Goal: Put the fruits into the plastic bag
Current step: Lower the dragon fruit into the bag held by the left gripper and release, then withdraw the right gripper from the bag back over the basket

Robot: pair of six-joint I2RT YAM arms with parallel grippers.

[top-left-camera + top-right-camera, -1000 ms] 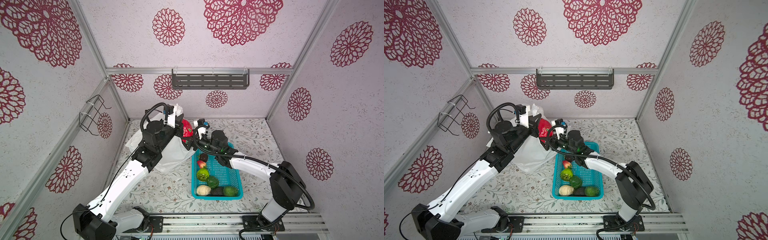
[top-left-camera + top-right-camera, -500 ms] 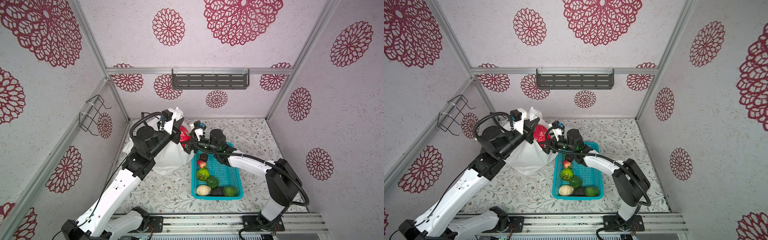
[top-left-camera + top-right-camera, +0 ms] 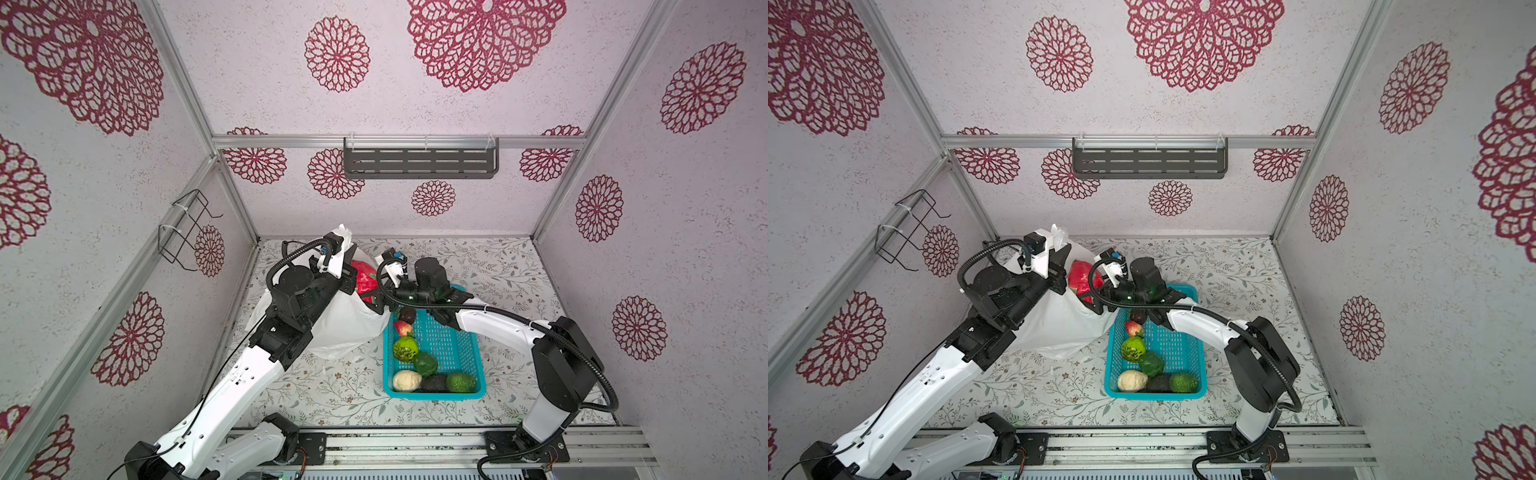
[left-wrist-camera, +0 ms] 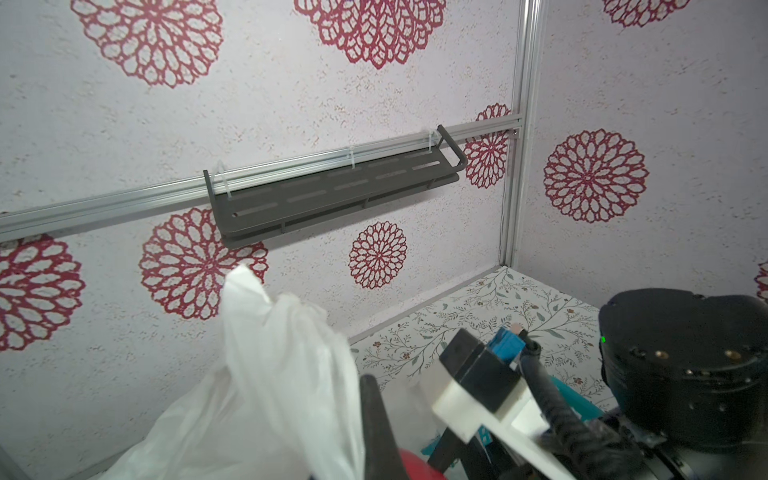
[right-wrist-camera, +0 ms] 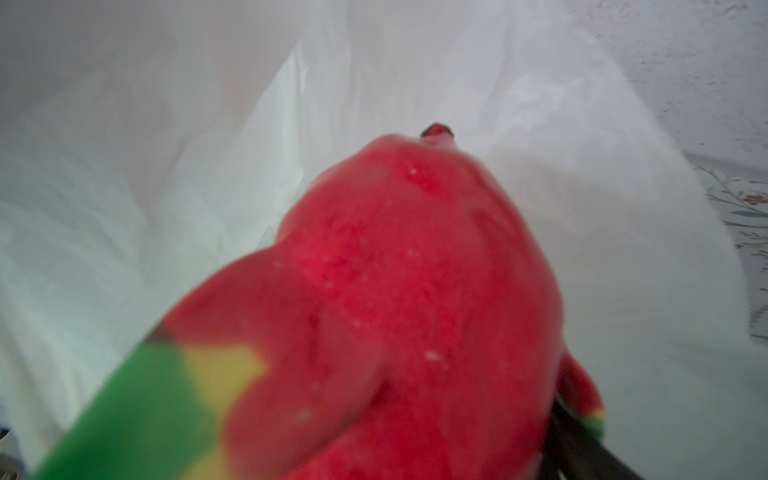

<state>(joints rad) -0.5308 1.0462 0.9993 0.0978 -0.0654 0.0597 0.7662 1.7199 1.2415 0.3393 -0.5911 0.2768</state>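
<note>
Compared to a second back, we saw the left arm had swung out leftward. The left gripper (image 3: 348, 251) was clamped tight on the top edge of the bag (image 3: 345, 324), holding its mouth up and open. The right gripper (image 3: 374, 291) had its jaws spread wide around the dragon fruit (image 3: 362, 277), which had come lower into that mouth. The other fruits (image 3: 406, 348) stayed in the basket (image 3: 434, 395), clear of the bag.

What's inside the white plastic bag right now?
A red-pink toy dragon fruit with green-yellow tips, held by the right gripper, sits in the mouth of the white crinkly plastic bag. Around it only bare film shows. The bag's bottom is covered by the fruit and its sides.
</note>
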